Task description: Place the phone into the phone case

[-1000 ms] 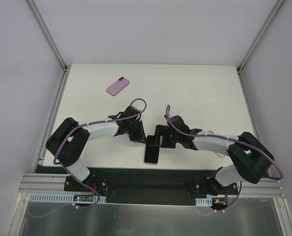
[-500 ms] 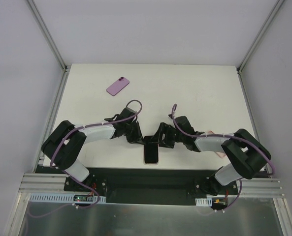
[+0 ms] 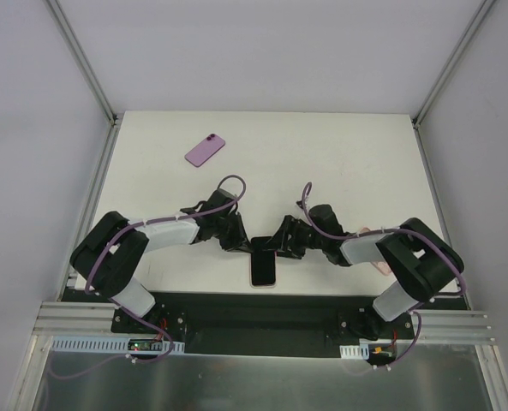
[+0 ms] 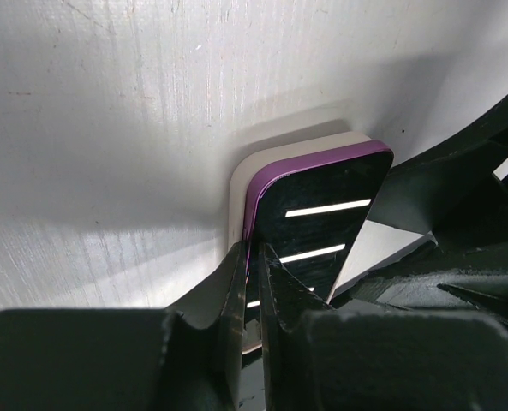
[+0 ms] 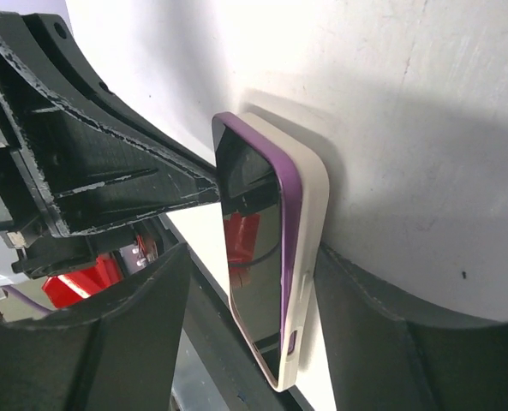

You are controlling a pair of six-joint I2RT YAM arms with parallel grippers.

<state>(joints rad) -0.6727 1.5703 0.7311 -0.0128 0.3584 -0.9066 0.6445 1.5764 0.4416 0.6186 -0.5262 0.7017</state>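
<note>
Two arms meet at the phone (image 3: 264,267), which lies screen up on the tabletop (image 3: 348,171), seated in the cream phone case (image 5: 312,214). A purple rim shows above the case wall along one long side. Left end effector (image 4: 254,254): fingers pressed almost together, with the tips at the phone's purple long edge where it meets the case wall. The phone runs straight ahead of the tips. Can't tell if anything is actually clamped in the sliver between them. Right end effector (image 5: 252,257): fingers spread, straddling the cased phone across its width. One finger is hard up beside the case's outer wall, contact unclear. The other stands off the opposite edge with a visible gap. Seen from the right wrist, the left end effector's black body sits just beyond the phone. A purple item (image 3: 205,150), phone or case I can't tell, lies well ahead of the left end effector, nothing touching it.
</note>
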